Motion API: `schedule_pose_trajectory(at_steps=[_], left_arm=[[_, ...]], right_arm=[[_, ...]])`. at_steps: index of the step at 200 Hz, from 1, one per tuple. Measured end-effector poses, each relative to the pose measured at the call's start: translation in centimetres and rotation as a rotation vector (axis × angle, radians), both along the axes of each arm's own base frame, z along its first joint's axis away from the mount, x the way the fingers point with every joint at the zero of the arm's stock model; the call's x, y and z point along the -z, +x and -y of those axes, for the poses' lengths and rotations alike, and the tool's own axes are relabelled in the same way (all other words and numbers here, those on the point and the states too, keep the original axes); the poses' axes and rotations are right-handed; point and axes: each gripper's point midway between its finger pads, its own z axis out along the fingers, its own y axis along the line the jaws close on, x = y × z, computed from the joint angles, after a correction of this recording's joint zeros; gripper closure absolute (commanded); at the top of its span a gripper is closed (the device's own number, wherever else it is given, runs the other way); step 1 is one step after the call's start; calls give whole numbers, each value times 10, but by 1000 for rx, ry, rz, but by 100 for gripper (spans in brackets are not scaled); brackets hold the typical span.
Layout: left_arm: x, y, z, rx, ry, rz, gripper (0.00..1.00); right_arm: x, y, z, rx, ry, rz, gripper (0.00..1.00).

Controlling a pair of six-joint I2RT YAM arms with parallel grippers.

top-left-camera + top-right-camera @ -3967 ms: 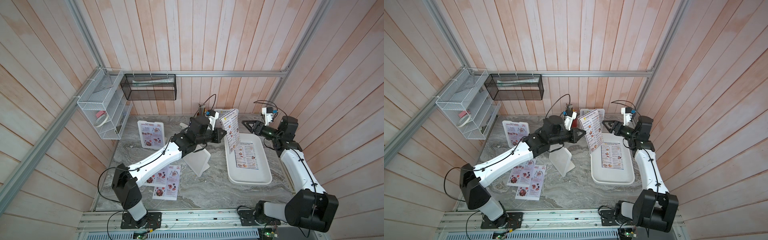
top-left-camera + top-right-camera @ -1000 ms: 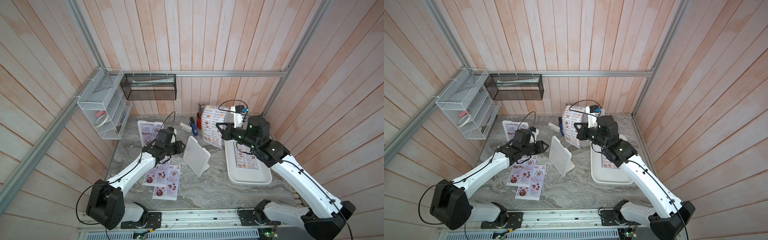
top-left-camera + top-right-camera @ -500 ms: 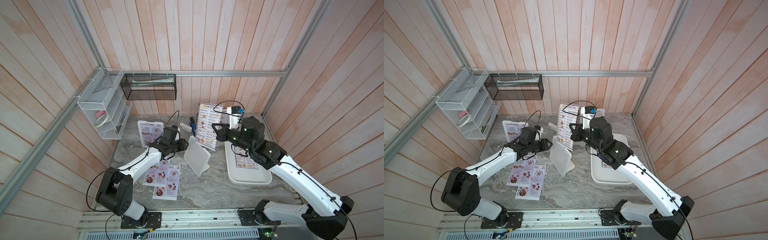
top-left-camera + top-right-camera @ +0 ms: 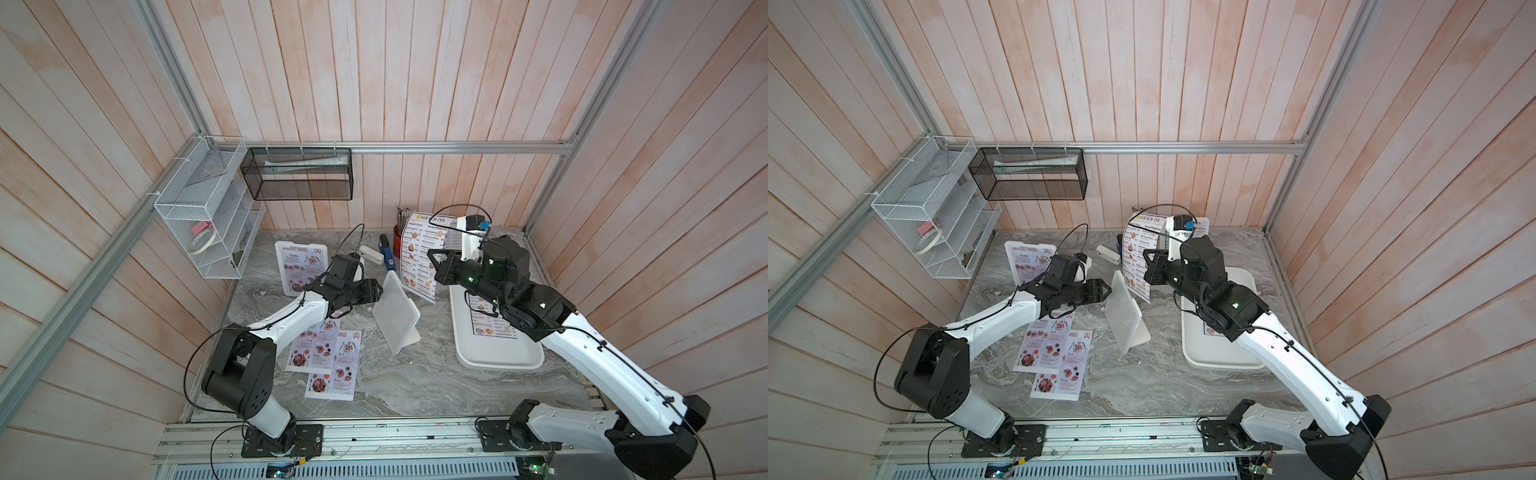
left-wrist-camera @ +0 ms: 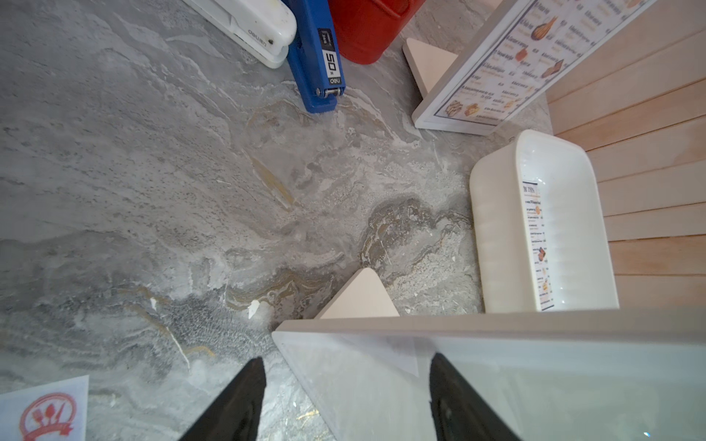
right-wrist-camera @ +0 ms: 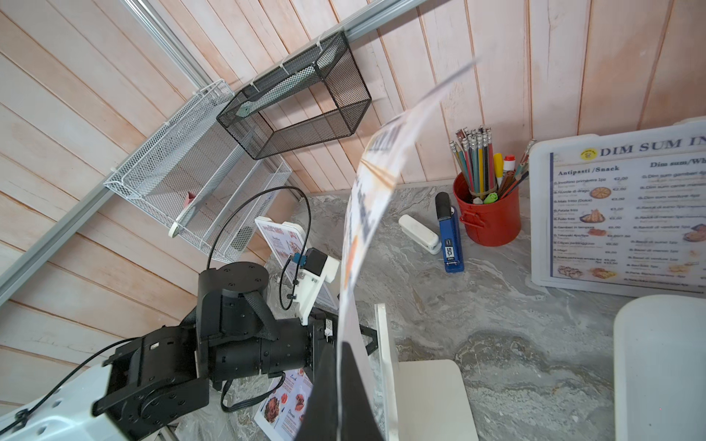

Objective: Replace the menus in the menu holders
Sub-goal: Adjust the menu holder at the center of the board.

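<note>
An empty white menu holder stands mid-table. My left gripper is open at its left side, and the holder's corner lies between the fingers without being clamped. My right gripper is shut on a blue-bordered Dim Sum Inn menu, which hangs upright and curved just behind the empty holder. A holder with a Special Menu stands at the back left. Another holder with a Dim Sum Inn menu stands at the back right. Loose Special Menu sheets lie front left.
A white tray on the right holds a Dim Sum Inn sheet. A red pencil cup, a blue stapler and a white stapler sit at the back. Wire shelves and a black mesh basket hang on the walls.
My right arm has carried the Dim Sum Inn menu leftward to the empty holder. My left gripper has moved down to the holder's side and opened wider.
</note>
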Motion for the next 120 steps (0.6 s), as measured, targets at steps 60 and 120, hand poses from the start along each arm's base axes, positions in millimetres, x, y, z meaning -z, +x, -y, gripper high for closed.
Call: schedule_pose_trajectory(at_steps=[60,120], left_arm=[[-25,-5,-21,-71,48,51,28],[-27,-7,-29,-101,76,52,27]], right_arm=[[0,-10,10,8,12,-15,96],[12,-17,16,11,1,-46,96]])
